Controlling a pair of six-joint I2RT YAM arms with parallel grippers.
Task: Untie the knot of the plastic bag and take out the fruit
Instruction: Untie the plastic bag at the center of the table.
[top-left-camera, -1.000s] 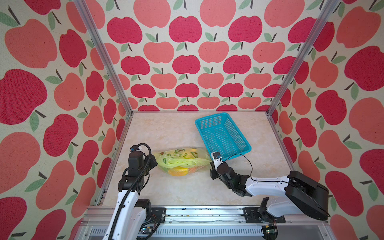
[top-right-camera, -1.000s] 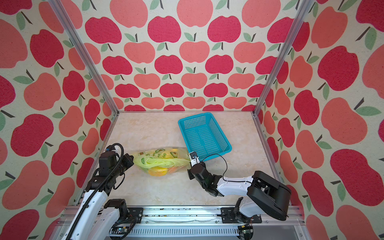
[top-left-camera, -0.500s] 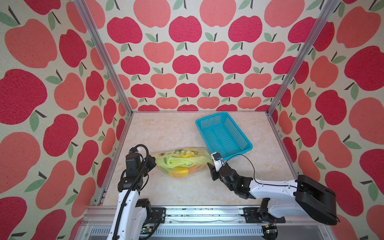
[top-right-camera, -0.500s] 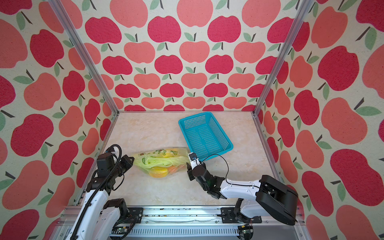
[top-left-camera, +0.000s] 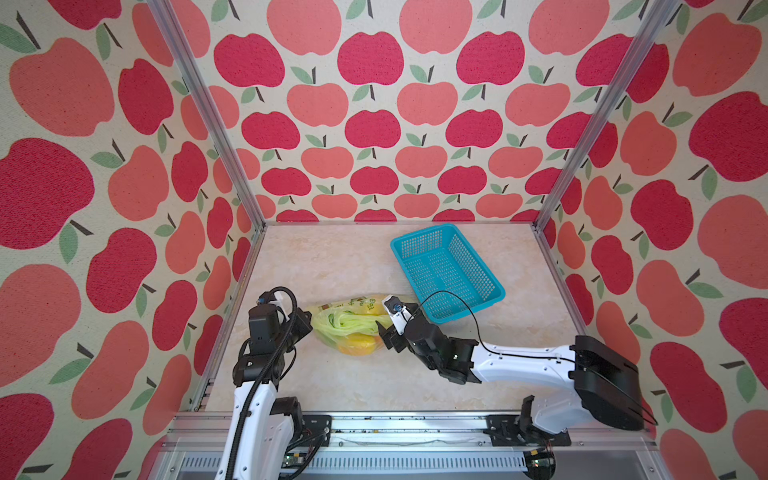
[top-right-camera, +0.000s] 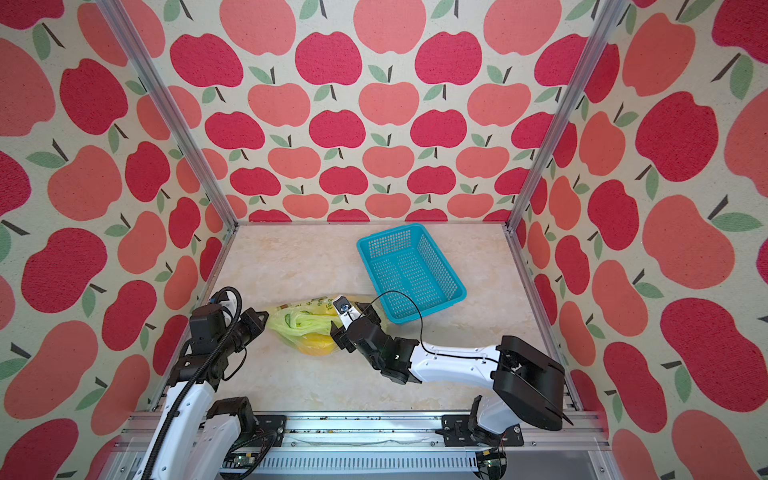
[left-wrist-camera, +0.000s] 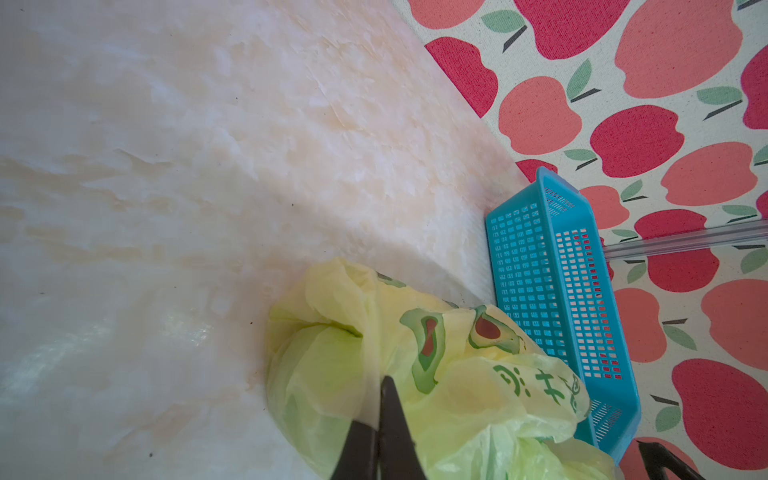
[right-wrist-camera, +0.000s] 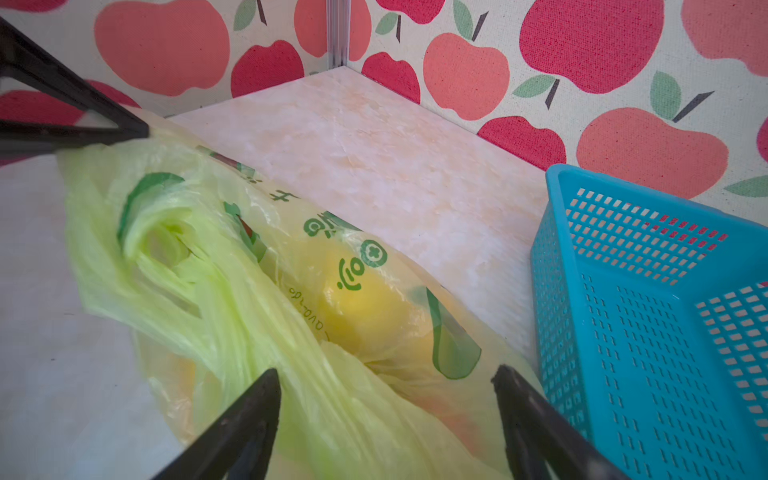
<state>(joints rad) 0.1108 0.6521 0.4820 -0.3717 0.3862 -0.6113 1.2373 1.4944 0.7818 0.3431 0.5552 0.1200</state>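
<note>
The plastic bag (top-left-camera: 353, 322) lies on its side on the marble floor, pale yellow with green avocado prints. Its bunched green handle loops, the knot (right-wrist-camera: 170, 245), lie across the top of the bag. Yellow fruit (right-wrist-camera: 365, 307) shows through the plastic, and orange and yellow fruit (top-left-camera: 358, 345) shows in both top views. My left gripper (left-wrist-camera: 380, 415) is shut on a fold of the bag at its left end. My right gripper (right-wrist-camera: 384, 374) is open at the bag's right end, one finger on each side of the plastic, holding nothing.
A turquoise perforated basket (top-left-camera: 446, 270) stands empty just behind and right of the bag, close to my right gripper (top-left-camera: 392, 322). Apple-print walls close in the floor on three sides. A black cable loops over the right wrist.
My right gripper has opened from shut and moved up and left over the bag's right end. My left gripper keeps its hold and has barely moved.
</note>
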